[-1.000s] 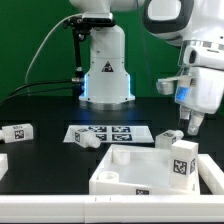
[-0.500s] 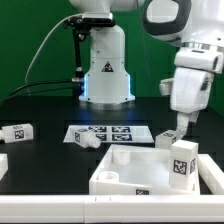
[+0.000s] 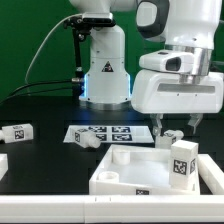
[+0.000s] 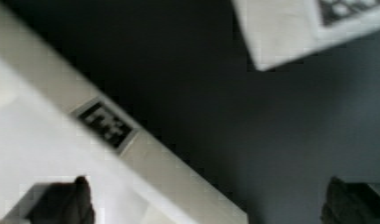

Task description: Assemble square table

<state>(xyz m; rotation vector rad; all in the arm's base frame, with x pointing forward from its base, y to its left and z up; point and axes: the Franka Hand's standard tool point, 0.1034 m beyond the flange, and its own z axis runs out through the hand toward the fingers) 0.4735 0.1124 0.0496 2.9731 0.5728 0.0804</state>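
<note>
The white square tabletop lies at the front of the black table, and a tagged white leg stands upright at its corner on the exterior view's right. My gripper hangs open just behind that corner, over a small white leg on the table. In the wrist view the fingers stand wide apart. The tabletop's tagged thick edge runs past one finger, and only dark table shows in the rest of the gap. Two more legs lie loose: one at the exterior view's left, another on the marker board's corner.
The marker board lies flat behind the tabletop, in front of the robot's base. Another white piece shows at the far left edge. A white tagged surface fills one corner of the wrist view; which part it is I cannot tell.
The hand has swung round and shifted toward the exterior view's left, so its broad side now faces the camera. The jaws stayed open. No part has moved.
</note>
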